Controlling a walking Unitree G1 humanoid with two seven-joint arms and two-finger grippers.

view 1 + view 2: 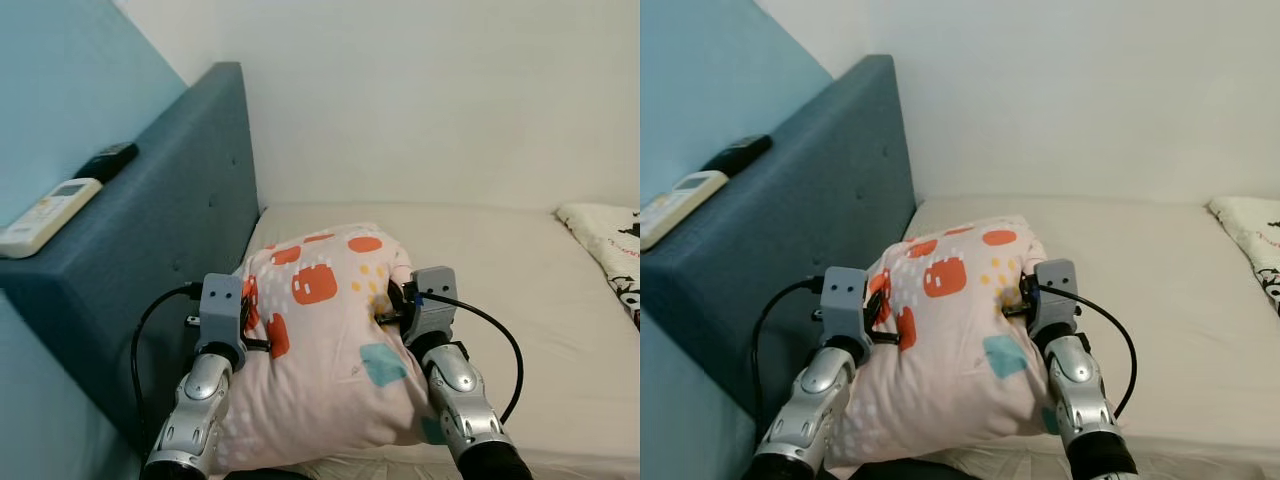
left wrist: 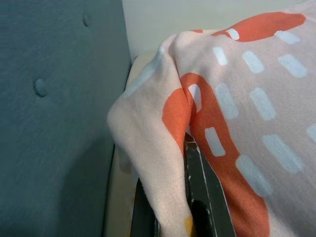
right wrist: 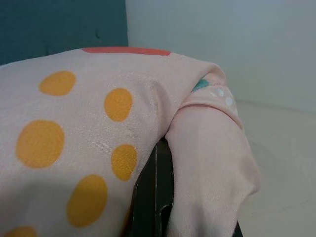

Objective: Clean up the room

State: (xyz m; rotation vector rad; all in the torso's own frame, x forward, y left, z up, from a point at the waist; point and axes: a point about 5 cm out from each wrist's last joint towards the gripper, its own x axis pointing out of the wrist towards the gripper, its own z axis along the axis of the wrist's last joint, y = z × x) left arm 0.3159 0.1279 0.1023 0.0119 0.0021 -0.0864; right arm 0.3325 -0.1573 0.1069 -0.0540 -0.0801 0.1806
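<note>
A white remote [image 1: 48, 215] and a black one [image 1: 108, 160] lie on top of the blue headboard [image 1: 170, 220]. The left gripper [image 1: 250, 325] has its jaws closed on a fold of the pink patterned pillow [image 1: 320, 340], held above the bed [image 1: 500, 280] beside the headboard. The right gripper [image 1: 392, 300] pinches the opposite edge, fingertips buried in fabric. A printed blanket [image 1: 610, 245] is cut off by the frame's right edge.

No words, labels or numbers can be read. The white remote [image 1: 48, 216] on top of the headboard [image 1: 150, 260] at the far left has a small screen and buttons, too small to make out. The pillow [image 1: 320, 340] bears only coloured shapes.
</note>
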